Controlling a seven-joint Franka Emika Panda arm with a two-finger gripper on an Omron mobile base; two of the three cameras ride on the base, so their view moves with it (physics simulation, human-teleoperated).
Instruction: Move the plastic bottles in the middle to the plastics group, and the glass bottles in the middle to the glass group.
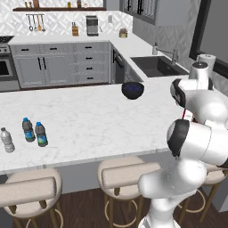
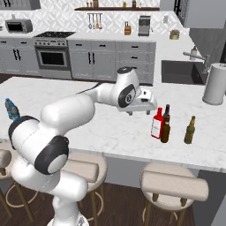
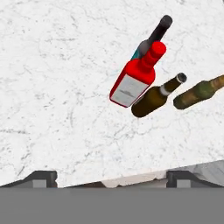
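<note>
The red bottle (image 2: 157, 123) (image 3: 133, 78) with a white label stands upright on the white counter. The slimmer brown bottle (image 2: 165, 129) (image 3: 154, 98) is close against its right side. Right behind them rises the nearly black bottle (image 2: 166, 111) (image 3: 156, 33), and the amber-green one (image 2: 190, 130) (image 3: 199, 92) stands a little further right. My gripper (image 2: 141, 108) (image 3: 111, 177) hovers just left of this cluster, open and holding nothing. At the far left, the blue-green-label bottle (image 1: 41, 134) stands beside the bright-blue-label bottle (image 1: 28, 130) and the clear bottle (image 1: 6, 140).
A dark bowl (image 1: 132, 90) sits toward the counter's back edge. The sink (image 1: 158, 66) and a paper towel roll (image 2: 215, 84) are at the far right. Padded stools (image 2: 174, 185) line the near counter edge. Bare marble (image 1: 93, 118) spreads between the two bottle groups.
</note>
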